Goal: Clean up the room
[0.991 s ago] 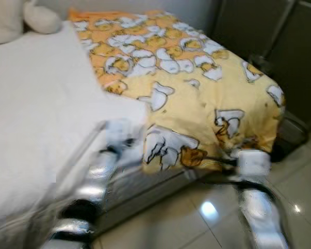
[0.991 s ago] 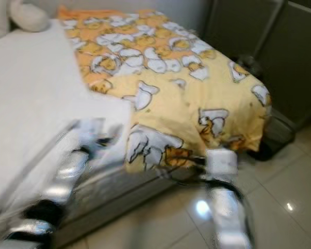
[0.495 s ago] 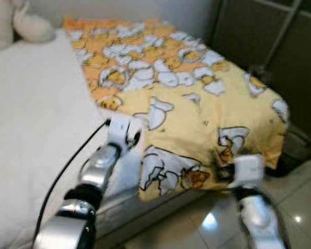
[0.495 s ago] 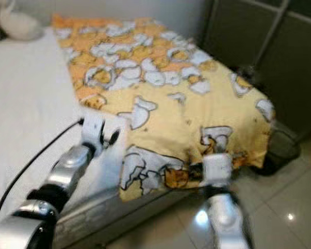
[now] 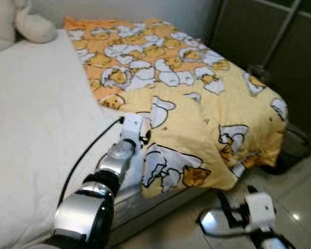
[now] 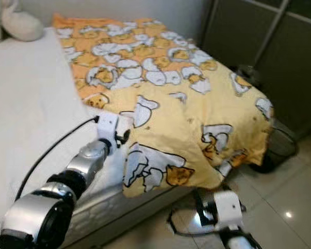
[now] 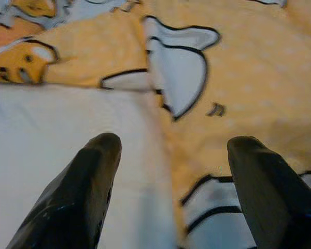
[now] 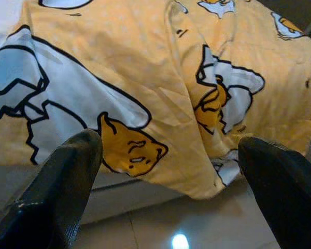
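1. Left eye view: the yellow blanket (image 5: 197, 98) with its cartoon print lies rumpled over the right half of the bed (image 5: 36, 135), one corner drooping over the bed's edge toward the tiled floor (image 5: 300, 181). The left gripper (image 5: 145, 136) sits right at the blanket's near edge, where it meets the bare white sheet. The right gripper (image 5: 225, 215) hangs low over the floor, below the drooping corner. A plush toy (image 5: 20, 23) rests at the head of the bed.

2. Right eye view: the same scene. A dark bin (image 6: 280, 148) stands on the floor just beyond the blanket's hanging corner.

3. Left wrist view: the 2 fingers (image 7: 93, 176) are spread wide apart, holding nothing. The blanket's edge runs between them, sheet by 1 finger and yellow fabric by the other.

4. Right wrist view: both fingers (image 8: 67, 176) are spread wide, empty. The blanket's hanging fold is ahead of them, well apart, with floor beneath.

5. My read: the step is taking hold of the blanket to straighten it. To do it well, push the left fingers forward so the hem sits deep between them, then close on 1 layer of blanket, not the sheet. Bring the right fingers up to the drooping corner before pulling.
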Available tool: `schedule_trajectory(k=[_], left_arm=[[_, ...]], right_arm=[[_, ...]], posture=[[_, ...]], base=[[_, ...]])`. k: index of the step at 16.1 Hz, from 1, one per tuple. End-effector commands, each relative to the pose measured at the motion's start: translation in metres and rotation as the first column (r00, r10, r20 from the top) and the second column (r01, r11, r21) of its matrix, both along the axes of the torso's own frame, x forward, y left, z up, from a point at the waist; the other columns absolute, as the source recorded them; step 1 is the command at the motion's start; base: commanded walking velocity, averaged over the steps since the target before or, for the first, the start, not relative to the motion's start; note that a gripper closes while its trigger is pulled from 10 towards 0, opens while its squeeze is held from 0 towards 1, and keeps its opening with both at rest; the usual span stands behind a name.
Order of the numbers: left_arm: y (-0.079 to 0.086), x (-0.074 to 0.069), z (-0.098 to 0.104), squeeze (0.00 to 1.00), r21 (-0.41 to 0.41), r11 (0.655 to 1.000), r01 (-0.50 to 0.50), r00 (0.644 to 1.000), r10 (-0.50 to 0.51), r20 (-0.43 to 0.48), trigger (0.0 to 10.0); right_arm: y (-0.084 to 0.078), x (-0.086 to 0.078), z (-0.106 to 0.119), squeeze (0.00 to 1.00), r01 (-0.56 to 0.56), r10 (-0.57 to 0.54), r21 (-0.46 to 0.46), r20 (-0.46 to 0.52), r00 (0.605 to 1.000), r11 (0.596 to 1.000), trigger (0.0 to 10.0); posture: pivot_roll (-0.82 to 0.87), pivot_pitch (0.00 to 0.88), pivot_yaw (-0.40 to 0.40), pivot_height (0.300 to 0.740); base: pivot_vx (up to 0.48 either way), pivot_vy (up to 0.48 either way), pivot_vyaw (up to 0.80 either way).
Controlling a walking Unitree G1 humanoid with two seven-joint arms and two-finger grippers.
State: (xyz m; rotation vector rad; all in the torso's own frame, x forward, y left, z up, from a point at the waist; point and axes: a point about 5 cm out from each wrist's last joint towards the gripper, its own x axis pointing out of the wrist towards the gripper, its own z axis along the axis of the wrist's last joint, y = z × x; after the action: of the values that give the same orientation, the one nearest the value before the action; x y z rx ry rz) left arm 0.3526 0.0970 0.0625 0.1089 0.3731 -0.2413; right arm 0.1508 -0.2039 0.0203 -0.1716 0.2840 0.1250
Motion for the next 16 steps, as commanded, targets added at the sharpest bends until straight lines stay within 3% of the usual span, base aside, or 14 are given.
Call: schedule_trajectory(k=[1, 6, 11, 13, 16], left_arm=[[-0.002, -0.003, -0.004, 0.0, 0.043, 0.999, -0.005, 1.0, 0.005, 0.006, 10.0], [-0.002, -0.022, -0.03, 0.0, 0.035, 0.998, -0.052, 0.995, 0.054, -0.08, 10.0], [-0.009, -0.048, -0.058, 0.0, 0.006, 0.998, -0.067, 0.984, 0.067, -0.164, 10.0], [-0.013, -0.054, -0.063, 0.0, -0.04, 0.995, -0.088, 0.976, 0.078, -0.202, 10.0], [-0.02, -0.053, -0.062, 0.0, -0.015, 0.998, -0.067, 0.979, 0.063, -0.194, 10.0]], right_arm=[[0.003, -0.002, 0.006, 0.0, -0.021, 0.021, 0.006, 0.014, 1.0, 1.0, 10.0], [0.006, -0.022, 0.018, 0.0, -0.052, 0.052, 0.001, -0.01, 0.999, 0.999, 10.0], [0.004, -0.028, 0.023, 0.0, -0.065, 0.064, -0.012, -0.038, 0.997, 0.998, 10.0], [0.005, -0.029, 0.023, 0.0, -0.073, 0.072, -0.014, -0.051, 0.996, 0.997, 10.0], [0.005, -0.028, 0.027, 0.0, -0.085, 0.084, -0.024, -0.055, 0.995, 0.996, 10.0]], posture=[[-0.19, 0.004, -0.046, 0.74], [-0.23, 0.079, -0.072, 0.74], [-0.24, 0.103, -0.092, 0.74], [-0.24, 0.109, -0.096, 0.74], [-0.25, 0.12, -0.103, 0.74]], base=[[0.0, 0.0, 0.0], [0.0, 0.0, 0.0], [0.0, 0.0, 0.0], [0.0, 0.0, 0.0], [0.0, 0.0, 0.0]])
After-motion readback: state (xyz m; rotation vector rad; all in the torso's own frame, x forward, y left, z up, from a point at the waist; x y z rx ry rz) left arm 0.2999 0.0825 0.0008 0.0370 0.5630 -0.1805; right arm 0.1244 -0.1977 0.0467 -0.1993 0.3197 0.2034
